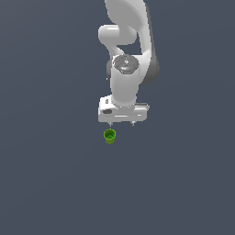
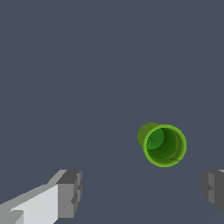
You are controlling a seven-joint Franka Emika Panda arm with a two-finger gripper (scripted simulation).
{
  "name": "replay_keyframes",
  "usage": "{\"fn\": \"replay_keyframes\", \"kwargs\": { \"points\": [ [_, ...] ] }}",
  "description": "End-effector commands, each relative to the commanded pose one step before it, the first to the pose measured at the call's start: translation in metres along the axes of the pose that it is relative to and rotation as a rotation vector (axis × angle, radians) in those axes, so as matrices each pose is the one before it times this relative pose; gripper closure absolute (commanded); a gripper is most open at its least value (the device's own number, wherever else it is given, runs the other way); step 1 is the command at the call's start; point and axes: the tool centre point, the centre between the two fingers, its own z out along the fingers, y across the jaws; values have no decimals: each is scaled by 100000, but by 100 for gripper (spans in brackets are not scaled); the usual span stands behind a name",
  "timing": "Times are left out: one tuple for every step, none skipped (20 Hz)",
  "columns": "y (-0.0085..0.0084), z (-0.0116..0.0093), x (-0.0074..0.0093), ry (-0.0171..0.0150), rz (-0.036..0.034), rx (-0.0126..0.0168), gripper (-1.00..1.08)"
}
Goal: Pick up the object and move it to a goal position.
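Grey bench (image 1: 46, 183) | cup (image 1: 109, 136) upright, free | gripper (image 1: 121, 124) above, fingers (image 2: 70, 192) apart | centre over cup before lowering

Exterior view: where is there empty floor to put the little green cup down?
Nearly everywhere: the dark grey floor is bare on both sides and below the small green hollow cup. It's crowded only under the open white gripper, just above the cup.

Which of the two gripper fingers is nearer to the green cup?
In the wrist view, the all-grey finger is nearer the green cup; the finger on the white bar is farther.
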Motion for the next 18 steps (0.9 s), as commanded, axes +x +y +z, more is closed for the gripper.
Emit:
{"fn": "replay_keyframes", "kwargs": {
  "points": [
    [1, 0, 0, 0, 0, 0, -92],
    [48, -8, -11, -18, 96, 1, -92],
    [131, -25, -33, -50, 263, 8, -92],
    [226, -39, -54, -84, 450, 14, -92],
    [308, -55, -75, -114, 618, 22, -92],
    [392, -70, -95, -144, 795, 32, -92],
    [460, -82, -111, -167, 946, 45, -92],
    [405, -70, -96, -144, 846, 45, -92],
    [309, -53, -73, -109, 663, 39, -92],
    [220, -36, -51, -76, 486, 30, -92],
    [126, -19, -29, -43, 297, 19, -92],
    [32, -4, -8, -10, 97, 6, -92],
    [-45, 10, 12, 17, -96, -6, -92],
    [-93, 5, 19, 27, -283, -18, -92],
    [-18, -6, 3, 3, -119, -7, -92],
    [0, 6, -1, 0, 69, 4, -92],
    [28, 21, 0, 4, 267, 15, -92],
    [25, 37, 3, 10, 408, 23, -92]
  ]
}}
